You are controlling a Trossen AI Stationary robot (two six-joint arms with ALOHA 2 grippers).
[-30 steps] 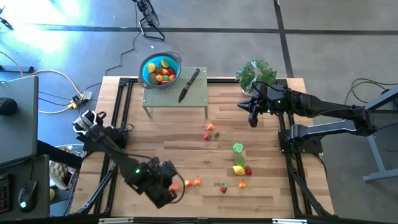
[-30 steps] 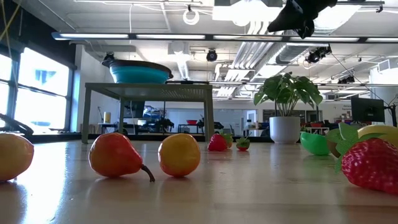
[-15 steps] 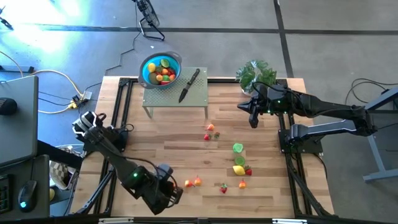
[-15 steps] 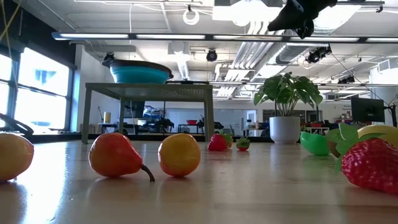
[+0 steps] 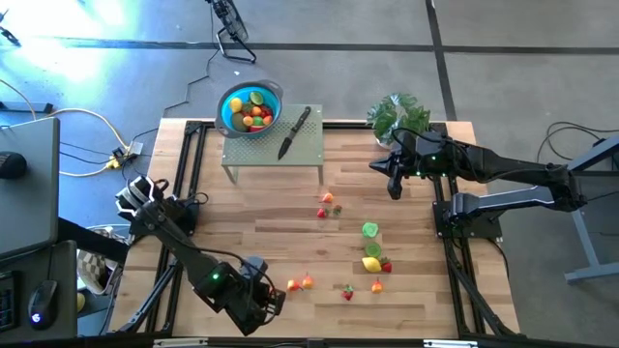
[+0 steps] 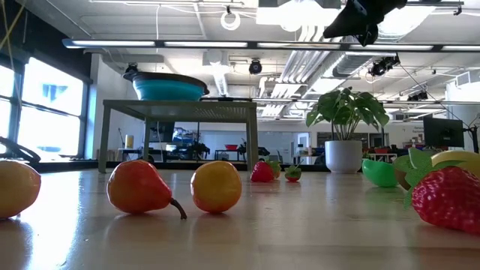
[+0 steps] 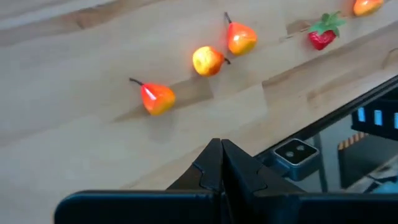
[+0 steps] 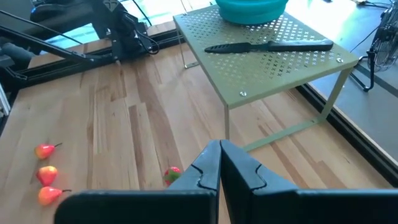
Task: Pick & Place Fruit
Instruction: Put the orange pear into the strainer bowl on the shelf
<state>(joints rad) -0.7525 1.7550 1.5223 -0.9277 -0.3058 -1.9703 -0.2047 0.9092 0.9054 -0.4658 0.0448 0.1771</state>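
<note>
Near the table's (image 5: 290, 208) front-left edge, the left pincer (image 5: 263, 302), fingers closed and empty, hovers just left of three pear-like fruit (image 5: 299, 283); the right pincer (image 5: 393, 188), also closed, waits far right.

Left gripper (image 5: 263, 302) pulled back from orange fruit (image 5: 299, 283) toward table's near edge.

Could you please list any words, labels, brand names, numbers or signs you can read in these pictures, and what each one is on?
None can be read.
Blue bowl, knife, green stand, plant pot: no lettering shows.
Small lit panel beyond the table edge: too blurred to read.
</note>
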